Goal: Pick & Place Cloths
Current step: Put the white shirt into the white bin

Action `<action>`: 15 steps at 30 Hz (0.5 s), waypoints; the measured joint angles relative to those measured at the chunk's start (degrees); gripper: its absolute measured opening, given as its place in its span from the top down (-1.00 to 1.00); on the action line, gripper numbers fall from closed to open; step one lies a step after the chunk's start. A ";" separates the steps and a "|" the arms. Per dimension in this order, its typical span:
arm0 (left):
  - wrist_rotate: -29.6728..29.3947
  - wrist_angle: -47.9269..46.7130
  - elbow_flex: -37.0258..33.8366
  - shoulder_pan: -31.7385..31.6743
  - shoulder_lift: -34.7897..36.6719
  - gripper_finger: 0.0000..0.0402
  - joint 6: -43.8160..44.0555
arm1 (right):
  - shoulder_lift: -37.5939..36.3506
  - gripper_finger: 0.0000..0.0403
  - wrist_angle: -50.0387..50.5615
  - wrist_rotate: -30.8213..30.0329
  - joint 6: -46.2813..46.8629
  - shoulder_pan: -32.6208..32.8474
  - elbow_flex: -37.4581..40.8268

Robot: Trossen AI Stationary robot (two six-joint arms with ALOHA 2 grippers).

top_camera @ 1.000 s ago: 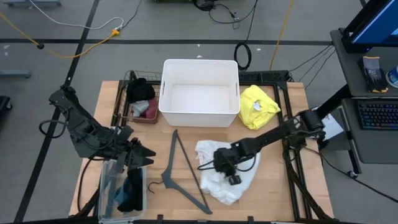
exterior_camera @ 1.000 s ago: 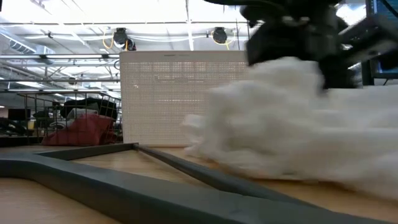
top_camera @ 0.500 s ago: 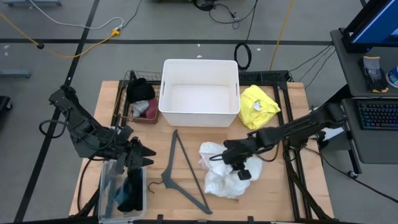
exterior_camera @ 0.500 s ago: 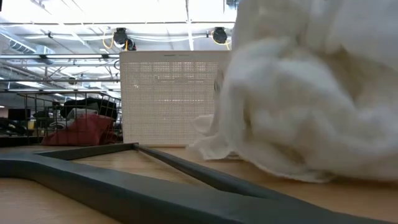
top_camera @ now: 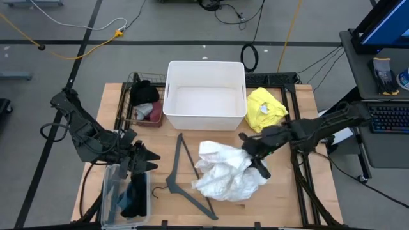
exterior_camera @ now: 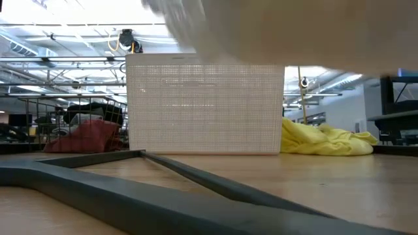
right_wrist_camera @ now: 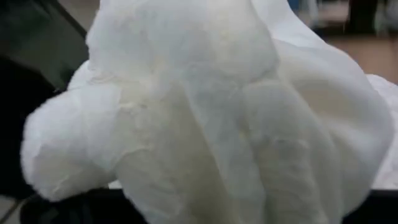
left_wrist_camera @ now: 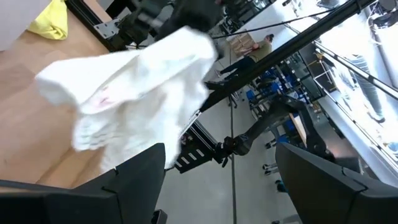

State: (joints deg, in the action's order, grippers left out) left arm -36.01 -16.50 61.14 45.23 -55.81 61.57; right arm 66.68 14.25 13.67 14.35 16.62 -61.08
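Observation:
The lacy white cloth [top_camera: 223, 176] hangs bunched from my right gripper [top_camera: 254, 157] over the table's middle, right of the grey hanger. It fills the right wrist view [right_wrist_camera: 205, 106] and shows as a blur at the top of the low view [exterior_camera: 274, 29]. The left wrist view shows it in the air too [left_wrist_camera: 137, 93]. The yellow cloth [top_camera: 265, 108] lies on the table right of the white bin [top_camera: 206, 69]. My left gripper [top_camera: 151, 163] waits open at the left, above the clear box. My right gripper is shut on the white cloth at its right side [top_camera: 246, 161], coming from the table's right. The cloth itself hides the fingers, so layers and fold cannot be told. It hangs slack below the gripper, lifted clear of the table in the low view.
A grey plastic hanger [top_camera: 185, 180] lies left of the white cloth. A wire basket [top_camera: 137, 80] holds black and maroon cloths. A clear box [top_camera: 108, 191] with dark cloths sits at the near left. Bare wood lies between the hanger and the right frame.
My right gripper has risen, keeping its hold. The white cloth, which lay heaped on the table, has been drawn up with it and now hangs clear, uncovering the yellow cloth in the low view.

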 joint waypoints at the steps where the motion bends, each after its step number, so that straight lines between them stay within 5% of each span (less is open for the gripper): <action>1: 0.02 0.00 0.00 0.00 0.00 -0.55 -0.13 | -0.89 0.68 -1.92 0.00 0.00 0.00 -0.02; 15: -0.01 0.03 0.00 0.00 0.00 -0.54 -4.47 | -9.06 0.68 -24.36 -0.02 -8.47 -7.18 -2.72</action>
State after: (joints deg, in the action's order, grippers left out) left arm -36.02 -16.47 61.14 45.23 -55.81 57.10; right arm 57.62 -10.11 13.65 5.88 9.44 -63.80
